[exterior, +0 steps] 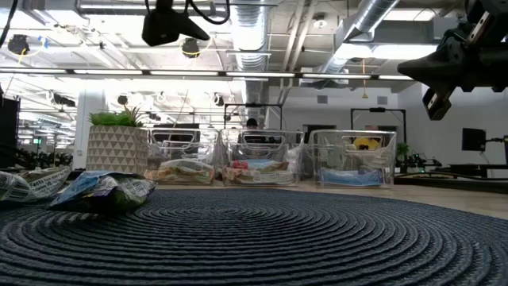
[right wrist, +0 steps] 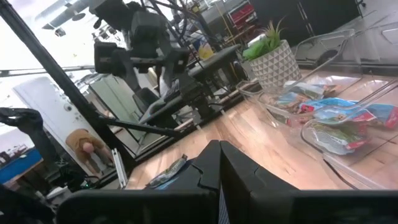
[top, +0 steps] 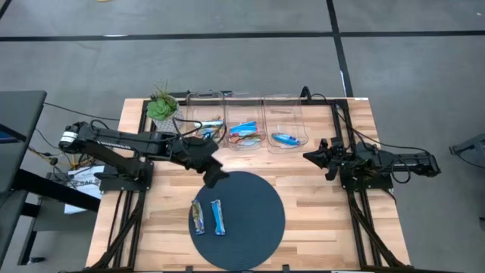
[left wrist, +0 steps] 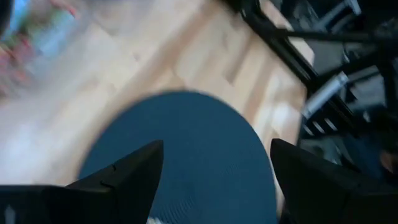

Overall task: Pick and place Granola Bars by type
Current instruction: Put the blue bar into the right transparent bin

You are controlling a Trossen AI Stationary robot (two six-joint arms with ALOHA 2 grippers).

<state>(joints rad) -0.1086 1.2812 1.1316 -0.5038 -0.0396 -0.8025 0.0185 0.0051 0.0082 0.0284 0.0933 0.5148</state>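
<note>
Two granola bars lie flat on the round dark mat [top: 250,212]: a multicoloured one [top: 198,218] and a bright blue one [top: 218,218] beside it; the low view shows them at the mat's left [exterior: 103,191]. Other bars lie in three clear bins [top: 244,130] along the far edge. My left gripper [top: 214,176] hangs open and empty above the mat's far-left rim [left wrist: 217,168], apart from both bars. My right gripper [top: 309,156] waits shut and empty near the right bin [right wrist: 219,163].
A potted plant [top: 161,106] stands at the far-left corner beside the left bin [top: 204,121]. The right bin [top: 286,130] holds a blue bar. Black frame rails [top: 345,144] run along the table's sides. Bare wood lies between mat and bins.
</note>
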